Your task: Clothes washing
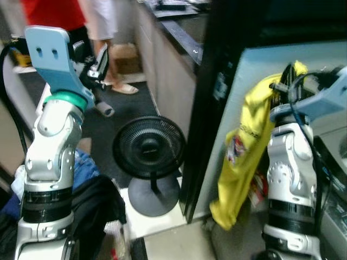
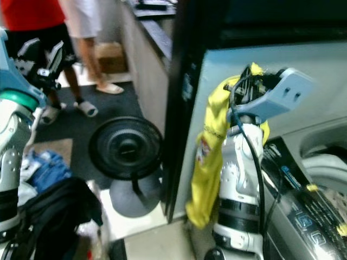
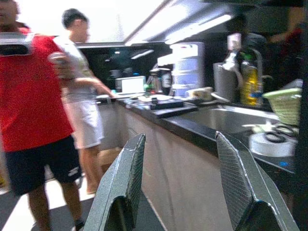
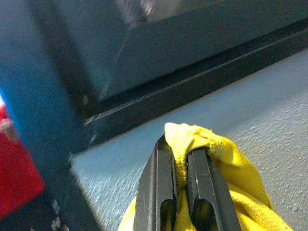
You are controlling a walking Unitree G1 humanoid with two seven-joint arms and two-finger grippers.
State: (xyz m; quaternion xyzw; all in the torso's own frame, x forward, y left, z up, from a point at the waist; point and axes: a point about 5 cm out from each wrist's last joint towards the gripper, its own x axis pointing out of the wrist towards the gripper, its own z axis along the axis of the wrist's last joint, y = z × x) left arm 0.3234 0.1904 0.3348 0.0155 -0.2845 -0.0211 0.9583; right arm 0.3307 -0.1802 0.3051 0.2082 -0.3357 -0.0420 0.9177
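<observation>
A yellow garment (image 1: 244, 146) hangs from my raised right gripper (image 4: 179, 144), whose two black fingers are shut on its top fold (image 4: 211, 144). It dangles against the pale wall, just left of the washing machine (image 2: 303, 206), whose open tub (image 2: 325, 165) lies at the far right. My left arm is lifted high at the left, with its gripper (image 3: 180, 137) open, holding nothing and pointing toward the kitchen counter. By my left side a pile of clothes lies on the floor: blue jeans (image 1: 87, 168) and a black garment (image 1: 100, 208).
A black floor fan (image 1: 149, 149) stands straight ahead beside a dark pillar (image 1: 211, 108). A long counter (image 1: 168, 59) with a sink (image 3: 226, 118) runs away behind it. Two people, one in a red shirt (image 1: 54, 13) and one in white shorts (image 1: 103, 21), stand in the aisle.
</observation>
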